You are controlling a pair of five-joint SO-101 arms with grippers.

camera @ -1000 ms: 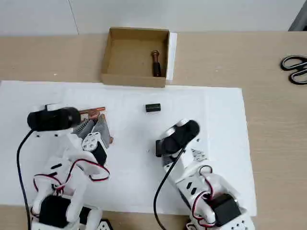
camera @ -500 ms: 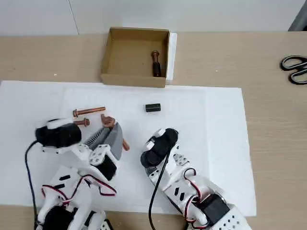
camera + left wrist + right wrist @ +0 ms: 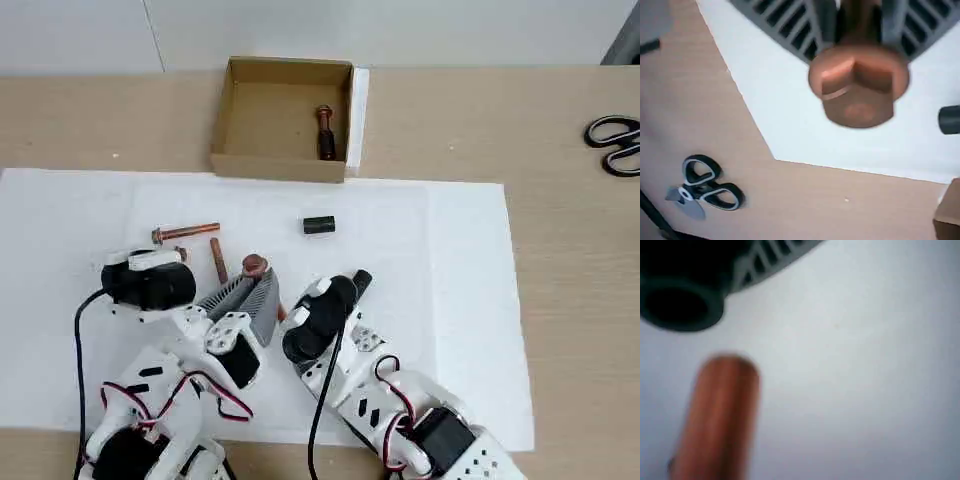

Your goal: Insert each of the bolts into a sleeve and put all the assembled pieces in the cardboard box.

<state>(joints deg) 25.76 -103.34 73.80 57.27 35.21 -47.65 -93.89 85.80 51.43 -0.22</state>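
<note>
A: Box first, what's in it?
B: Cardboard box [image 3: 280,166] sits at far edge of the paper sheet [image 3: 470,300], top uncovered. One done piece [image 3: 325,132] inside: bolt pushed into a dark sleeve, lying along the right wall
A: Jaws?
B: L gripper [image 3: 858,35] clamped on a copper bolt [image 3: 857,85]. Ribbed fingers [image 3: 785,22] press the shaft from both sides, hex head sticks out past them. R gripper [image 3: 695,265] grasps a black sleeve [image 3: 682,305], hole facing the cam, so jaws only as wide as the sleeve
A: Bolt & sleeve touching?
B: No. R wrist view has the bolt's shaft end just beside the sleeve's mouth, w/ a gap, off to one side
A: Arms?
B: Both bent over the near half of the sheet. L arm [image 3: 160,370] comes up from near-left, gripper angled twd centre. R arm [image 3: 400,400] leans in from near-right, wrist right next to the L gripper
A: Other parts?
B: Loose sleeve [image 3: 318,225] mid-sheet, btw box & grippers. Long bolt [image 3: 185,233] & short bolt [image 3: 217,260] lie left of centre, near L arm. Scissors [image 3: 612,145] on bare table [image 3: 100,120], far right
</note>
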